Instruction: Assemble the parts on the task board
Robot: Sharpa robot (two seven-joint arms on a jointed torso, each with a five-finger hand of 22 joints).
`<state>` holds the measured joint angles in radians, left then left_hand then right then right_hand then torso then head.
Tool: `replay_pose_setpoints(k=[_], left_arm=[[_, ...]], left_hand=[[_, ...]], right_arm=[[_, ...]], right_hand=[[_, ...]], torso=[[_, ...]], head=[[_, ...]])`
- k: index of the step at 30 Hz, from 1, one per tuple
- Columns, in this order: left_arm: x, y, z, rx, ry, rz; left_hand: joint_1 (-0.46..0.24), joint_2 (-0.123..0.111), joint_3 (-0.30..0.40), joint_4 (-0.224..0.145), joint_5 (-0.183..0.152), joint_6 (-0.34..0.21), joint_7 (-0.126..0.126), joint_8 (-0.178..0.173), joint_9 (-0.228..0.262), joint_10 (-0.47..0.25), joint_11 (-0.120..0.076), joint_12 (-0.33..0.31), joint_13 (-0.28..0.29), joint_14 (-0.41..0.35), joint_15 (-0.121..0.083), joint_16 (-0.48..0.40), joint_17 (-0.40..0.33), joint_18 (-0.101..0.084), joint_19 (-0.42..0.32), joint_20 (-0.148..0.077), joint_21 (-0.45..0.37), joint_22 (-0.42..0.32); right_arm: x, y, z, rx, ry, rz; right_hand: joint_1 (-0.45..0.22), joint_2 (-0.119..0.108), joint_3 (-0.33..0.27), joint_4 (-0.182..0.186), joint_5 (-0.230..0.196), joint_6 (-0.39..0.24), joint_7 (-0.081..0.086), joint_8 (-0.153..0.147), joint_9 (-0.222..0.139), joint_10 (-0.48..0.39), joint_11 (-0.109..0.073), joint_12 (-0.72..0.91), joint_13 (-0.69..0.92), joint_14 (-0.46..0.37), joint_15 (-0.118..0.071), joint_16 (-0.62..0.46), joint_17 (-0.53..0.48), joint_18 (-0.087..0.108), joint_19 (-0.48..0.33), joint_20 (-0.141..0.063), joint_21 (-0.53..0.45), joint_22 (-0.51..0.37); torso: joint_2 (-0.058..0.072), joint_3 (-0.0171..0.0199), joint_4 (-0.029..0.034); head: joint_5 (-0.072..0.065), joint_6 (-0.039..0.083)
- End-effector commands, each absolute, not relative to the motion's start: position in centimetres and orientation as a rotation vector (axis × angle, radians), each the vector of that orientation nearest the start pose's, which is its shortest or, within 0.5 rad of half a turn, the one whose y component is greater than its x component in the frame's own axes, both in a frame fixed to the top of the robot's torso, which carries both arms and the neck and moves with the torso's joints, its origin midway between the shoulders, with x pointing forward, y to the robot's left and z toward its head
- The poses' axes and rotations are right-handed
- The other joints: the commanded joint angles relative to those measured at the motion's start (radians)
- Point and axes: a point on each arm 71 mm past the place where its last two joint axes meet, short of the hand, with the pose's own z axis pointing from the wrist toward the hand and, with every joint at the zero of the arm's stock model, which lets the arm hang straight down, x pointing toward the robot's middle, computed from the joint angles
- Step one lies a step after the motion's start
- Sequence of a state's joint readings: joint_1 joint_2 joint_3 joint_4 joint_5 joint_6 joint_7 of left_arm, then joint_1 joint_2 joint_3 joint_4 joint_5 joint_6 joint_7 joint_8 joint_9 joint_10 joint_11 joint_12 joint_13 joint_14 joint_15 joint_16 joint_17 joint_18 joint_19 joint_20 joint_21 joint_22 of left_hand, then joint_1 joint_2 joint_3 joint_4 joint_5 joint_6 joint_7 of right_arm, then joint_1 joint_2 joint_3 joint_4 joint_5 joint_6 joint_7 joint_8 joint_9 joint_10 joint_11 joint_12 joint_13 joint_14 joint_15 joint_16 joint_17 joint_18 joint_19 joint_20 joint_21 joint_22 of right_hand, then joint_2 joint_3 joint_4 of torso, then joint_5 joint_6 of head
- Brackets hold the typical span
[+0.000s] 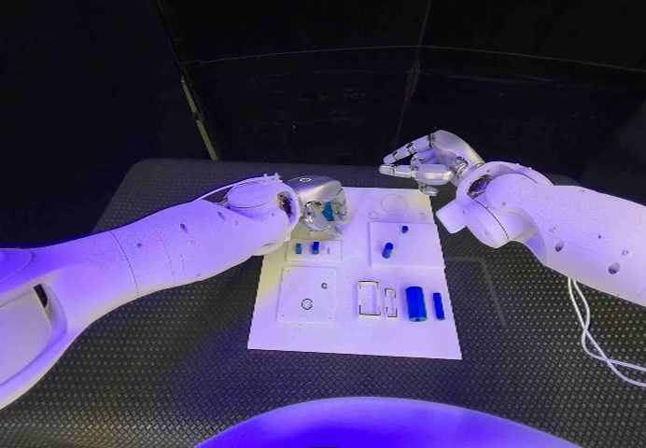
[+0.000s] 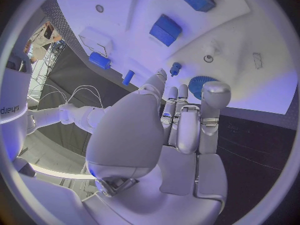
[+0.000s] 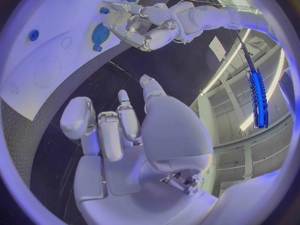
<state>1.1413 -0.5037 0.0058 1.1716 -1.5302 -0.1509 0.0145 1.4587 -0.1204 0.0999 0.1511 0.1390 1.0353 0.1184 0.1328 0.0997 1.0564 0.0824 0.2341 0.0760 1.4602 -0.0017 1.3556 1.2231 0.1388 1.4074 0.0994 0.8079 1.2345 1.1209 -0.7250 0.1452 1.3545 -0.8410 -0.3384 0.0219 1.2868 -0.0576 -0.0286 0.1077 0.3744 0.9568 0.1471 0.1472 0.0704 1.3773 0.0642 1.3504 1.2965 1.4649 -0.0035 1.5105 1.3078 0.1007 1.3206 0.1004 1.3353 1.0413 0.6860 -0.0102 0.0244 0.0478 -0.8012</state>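
The white task board (image 1: pixel 353 341) lies flat mid-table — a rectangular plate with raised square blocks and cut-out slots. Small blue parts (image 1: pixel 416 303) rest on it: two cylinders lying side by side near its right edge, shorter pieces (image 1: pixel 387 249) farther up — all well apart.

The head view looks steeply down on the table (image 1: pixel 161 392) from the robot's side, taking in the whole board (image 1: pixel 353 338). Each wrist view sits close behind its own hand, the left one facing past the fingers to the board's far end, the right one facing mostly the room, with that end at its upper left. All three share that end of the board.
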Motion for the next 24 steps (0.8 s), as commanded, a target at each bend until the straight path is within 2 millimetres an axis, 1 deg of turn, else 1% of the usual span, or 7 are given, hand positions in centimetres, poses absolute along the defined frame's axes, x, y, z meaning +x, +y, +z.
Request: replay_pose_setpoints(k=[1,3,11,24], left_arm=[[52.7,11.2,-23.1,0.375,1.822,-0.684],[52.7,11.1,-23.2,0.378,1.834,-0.679],[52.9,11.2,-23.6,0.379,1.872,-0.654],[53.1,10.9,-24.1,0.392,1.904,-0.622]], left_hand=[[0.006,0.02,0.012,-0.006,-0.001,0.015,-0.003,-0.005,-0.001,0.016,-0.002,-0.008,-0.001,0.037,-0.001,0.008,0.004,-0.02,0.01,-0.001,0.02,0.013],[0.009,0.024,0.018,-0.006,0.0,0.023,-0.005,-0.005,0.0,0.025,-0.003,-0.009,0.0,0.038,-0.001,0.01,0.006,-0.021,0.011,-0.001,0.031,0.02],[0.009,0.025,0.022,-0.005,0.0,0.029,-0.005,-0.005,0.0,0.032,-0.005,-0.01,0.0,0.039,-0.002,0.012,0.006,-0.024,0.015,-0.002,0.051,0.031],[0.029,0.04,0.066,-0.009,0.002,0.047,-0.004,-0.012,-0.001,0.059,-0.011,-0.025,-0.001,0.038,-0.007,0.014,0.002,-0.025,0.013,-0.006,0.068,0.05]], right_arm=[[52.7,-19.6,-17.1,0.505,1.611,1.049],[52.7,-19.6,-17.1,0.505,1.612,1.049],[52.7,-19.6,-17.1,0.505,1.612,1.049],[52.6,-19.5,-17.1,0.504,1.612,1.051]], right_hand=[[0.004,0.009,-0.006,0.001,0.005,-0.007,0.002,0.004,-0.002,-0.003,-0.001,0.0,0.0,0.074,-0.008,-0.006,0.117,-0.001,0.001,-0.006,-0.005,-0.001],[0.004,0.009,-0.006,0.001,0.005,-0.007,0.002,0.004,-0.002,-0.003,-0.001,0.0,0.0,0.074,-0.008,-0.006,0.117,-0.001,0.001,-0.006,-0.005,-0.001],[0.006,0.011,-0.005,0.001,0.006,-0.007,0.002,0.004,-0.002,-0.002,-0.001,0.001,0.001,0.075,-0.008,-0.005,0.118,-0.001,0.002,-0.006,-0.004,0.0],[0.006,0.011,-0.005,0.001,0.006,-0.007,0.002,0.004,-0.002,-0.002,-0.001,0.001,0.001,0.075,-0.008,-0.005,0.118,-0.001,0.002,-0.006,-0.004,0.0]], torso=[[0.0,0.0,-0.0004],[-0.001,0.0,-0.0005],[-0.001,0.0001,0.0015],[-0.001,0.0002,0.0002]], head=[[0.0,-0.001],[0.0,-0.002],[-0.002,-0.003],[-0.001,-0.005]])
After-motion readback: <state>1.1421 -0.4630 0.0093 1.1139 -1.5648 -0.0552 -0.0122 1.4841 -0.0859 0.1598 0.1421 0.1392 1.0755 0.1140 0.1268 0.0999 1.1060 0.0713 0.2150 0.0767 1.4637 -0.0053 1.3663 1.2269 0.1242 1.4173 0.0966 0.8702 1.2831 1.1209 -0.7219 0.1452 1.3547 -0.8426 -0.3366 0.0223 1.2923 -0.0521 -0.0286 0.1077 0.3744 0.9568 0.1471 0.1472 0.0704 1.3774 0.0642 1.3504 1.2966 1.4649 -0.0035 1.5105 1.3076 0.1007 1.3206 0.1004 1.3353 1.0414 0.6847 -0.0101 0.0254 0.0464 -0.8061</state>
